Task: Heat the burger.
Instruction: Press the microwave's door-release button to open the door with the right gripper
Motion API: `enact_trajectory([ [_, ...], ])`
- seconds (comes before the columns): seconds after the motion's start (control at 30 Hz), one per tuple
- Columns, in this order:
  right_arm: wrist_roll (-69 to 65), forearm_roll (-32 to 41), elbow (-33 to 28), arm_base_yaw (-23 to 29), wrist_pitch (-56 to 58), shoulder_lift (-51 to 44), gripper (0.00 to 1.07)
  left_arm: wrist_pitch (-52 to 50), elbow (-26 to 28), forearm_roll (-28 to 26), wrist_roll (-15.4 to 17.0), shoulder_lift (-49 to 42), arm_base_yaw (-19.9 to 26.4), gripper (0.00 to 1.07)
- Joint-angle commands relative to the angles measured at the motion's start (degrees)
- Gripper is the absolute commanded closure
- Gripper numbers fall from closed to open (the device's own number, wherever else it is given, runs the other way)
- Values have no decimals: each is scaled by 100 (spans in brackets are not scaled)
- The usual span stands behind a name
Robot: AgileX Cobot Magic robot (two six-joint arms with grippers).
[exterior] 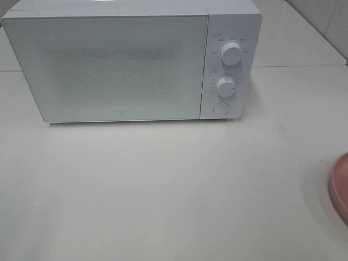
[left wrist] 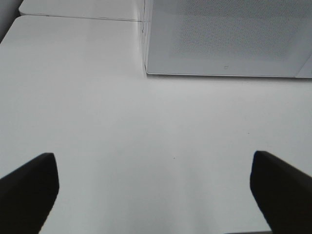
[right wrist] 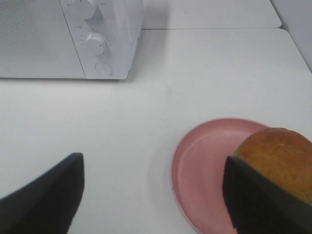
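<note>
Plainly wide, the left gripper [left wrist: 156,195] hangs over bare white table [left wrist: 97,122] with nothing between its dark fingers [left wrist: 27,190]. The right gripper [right wrist: 153,200] is spread wide too and holds nothing. Just beside one of its fingers [right wrist: 263,200], the burger [right wrist: 280,156] sits on the pink plate [right wrist: 204,161]; whether finger and bun touch I cannot tell. The plate lies at the right of the overhead view, well apart from the white microwave [exterior: 109,65]. The microwave stands at the back with its door closed and two knobs [exterior: 231,54] above a round button [exterior: 221,108]. The tabletop is smooth and matte, and a seam [exterior: 293,67] crosses it beside the microwave. Pale tiling [exterior: 326,16] shows beyond the far right corner.
</note>
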State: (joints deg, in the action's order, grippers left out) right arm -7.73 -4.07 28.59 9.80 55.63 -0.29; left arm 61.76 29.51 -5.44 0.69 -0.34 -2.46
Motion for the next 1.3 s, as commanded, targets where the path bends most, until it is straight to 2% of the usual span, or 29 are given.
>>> enact_trajectory([
  [0.03,63,11,-17,-34,-52,-149,32,-69,0,-57,0,-120,17,7],
  [0.5,63,11,-17,-34,-46,-149,32,-69,0,-57,0,-120,17,7],
  [0.73,63,11,195,-34,-80,-29,32,-69,0,-57,0,-120,17,7],
  [1.0,63,-6,275,-34,-705,951,32,-69,0,-57,0,-120,17,7],
  [1.3,63,-6,275,-34,-1220,1593,32,-69,0,-57,0,-120,17,7],
])
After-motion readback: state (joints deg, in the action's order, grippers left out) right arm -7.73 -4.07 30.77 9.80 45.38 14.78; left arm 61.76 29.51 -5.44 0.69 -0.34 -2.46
